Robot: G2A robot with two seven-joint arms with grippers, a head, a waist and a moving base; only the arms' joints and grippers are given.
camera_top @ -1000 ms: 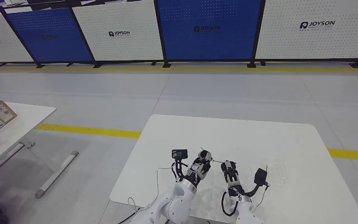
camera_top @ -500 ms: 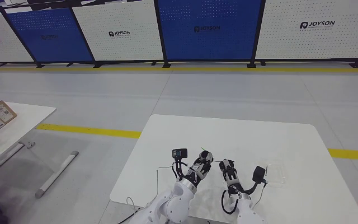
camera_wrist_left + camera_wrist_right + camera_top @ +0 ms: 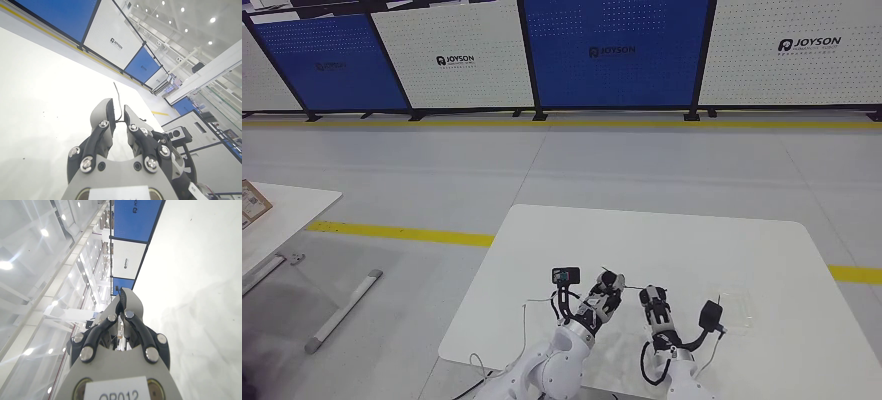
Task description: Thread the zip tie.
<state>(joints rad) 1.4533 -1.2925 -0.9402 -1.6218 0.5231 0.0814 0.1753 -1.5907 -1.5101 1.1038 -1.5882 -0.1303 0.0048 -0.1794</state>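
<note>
Both grippers are held close together over the near part of the desk [image 3: 662, 240], left gripper [image 3: 608, 282] just beside right gripper [image 3: 649, 296]. In the right wrist view the right gripper [image 3: 122, 294] is seen clamped on the zip tie [image 3: 122, 297], with the black strap pinched flat between the fingers and its small head sticking out past the fingertips. In the left wrist view the left gripper [image 3: 119, 106] is seen with fingers parted by a narrow gap. The thin tail of the zip tie [image 3: 119, 100] runs up through that gap and curves on beyond the fingertips, and a short cross-piece spans from one finger to the other lower down. Light is visible on both sides of the tail, so no pinch is seen there. Against the frame half a second back, the right arm is seen shifted slightly away from the left arm, roughly to where it was a second ago. The left arm's position is barely changed.
</note>
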